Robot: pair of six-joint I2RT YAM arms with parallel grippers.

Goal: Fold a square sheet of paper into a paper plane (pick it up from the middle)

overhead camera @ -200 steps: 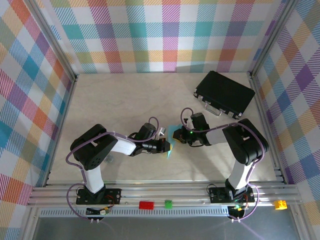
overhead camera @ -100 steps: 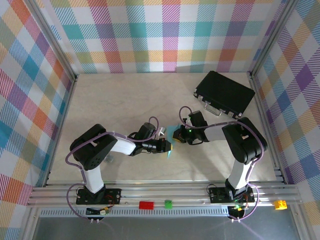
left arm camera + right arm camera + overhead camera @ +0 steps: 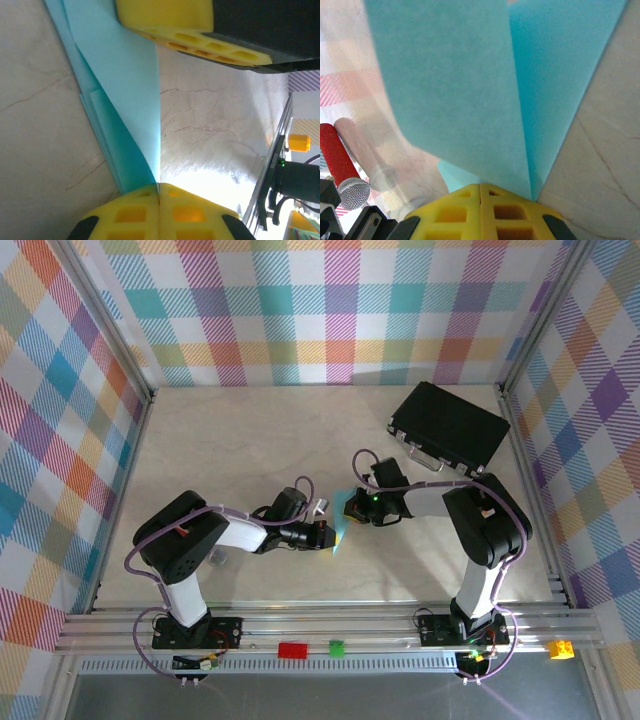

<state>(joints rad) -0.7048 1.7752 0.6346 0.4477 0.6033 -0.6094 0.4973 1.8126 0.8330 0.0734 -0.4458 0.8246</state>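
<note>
My left gripper (image 3: 159,194) and right gripper (image 3: 480,193) each pinch the folded square sheet of paper (image 3: 465,85) at opposite edges, seemingly to hold its crease taut.

Light-blue paper (image 3: 470,90), yellow fingers (image 3: 135,215), black case (image 3: 450,427)

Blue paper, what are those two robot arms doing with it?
They're folding it into a paper plane. The blue paper is near the middle of the table, and both arms are pinching it from opposite sides. The left claw is shut on one edge and the right claw is shut on another. The paper is already creased into layers, but it isn't a finished plane yet. A black case sits untouched at the far right.
</note>
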